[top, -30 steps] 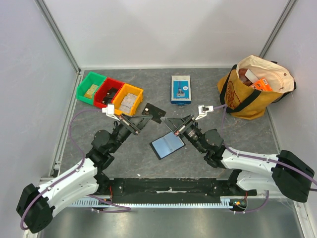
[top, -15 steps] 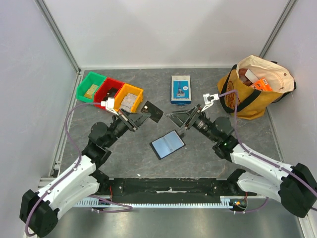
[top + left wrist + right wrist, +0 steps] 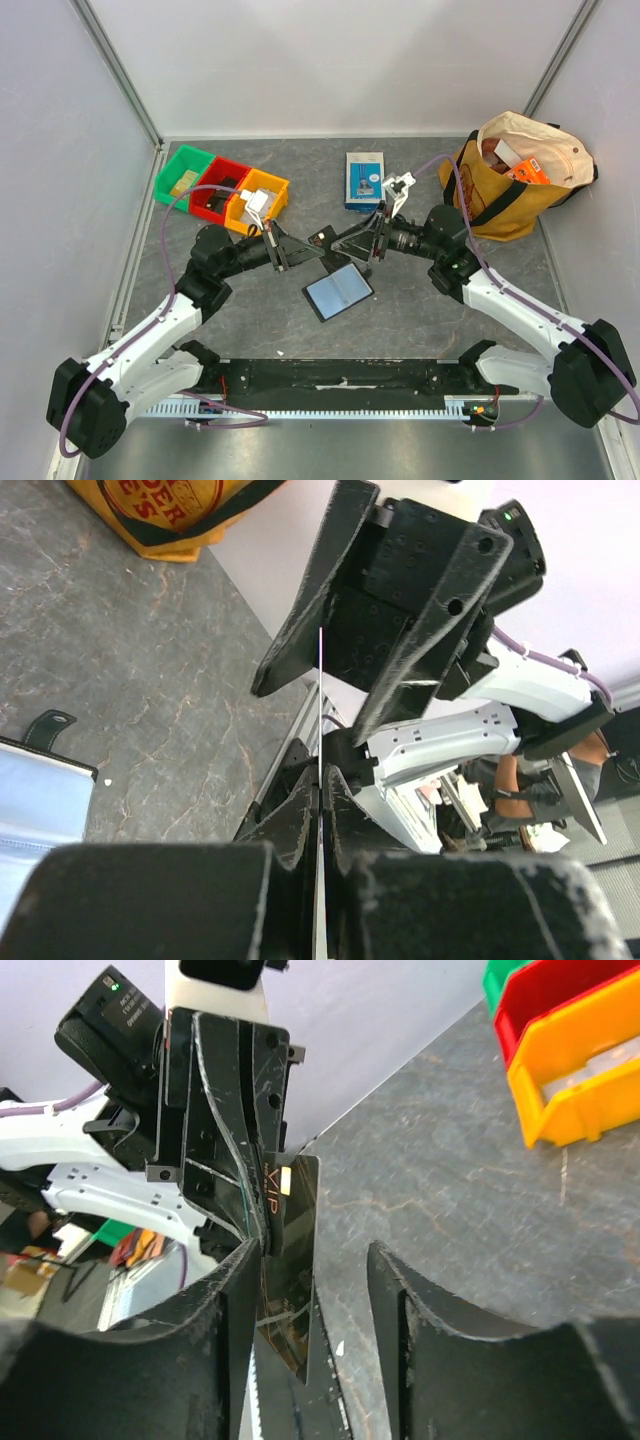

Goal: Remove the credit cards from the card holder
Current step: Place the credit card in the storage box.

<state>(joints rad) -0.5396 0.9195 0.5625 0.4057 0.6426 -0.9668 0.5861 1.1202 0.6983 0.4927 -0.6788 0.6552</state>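
Grey tabletop (image 3: 270, 322) | left hand (image 3: 298, 246) clamped on dark card (image 3: 290, 1215), swung inward | right hand (image 3: 350, 243) now agape astride it

- The left arm (image 3: 150, 345) and the right arm (image 3: 510, 315) are showing white link shells joined by black joint housings.
- A purple cable (image 3: 163, 240) is looping along each arm.
- The left end effector (image 3: 300, 243) and the right end effector (image 3: 352, 243) are presenting matte black, scuffed, tapering fingers.
- A black mounting plate (image 3: 440, 570) is showing round screw holes.
- A green indicator light (image 3: 112, 982) is glowing on a black wrist housing.
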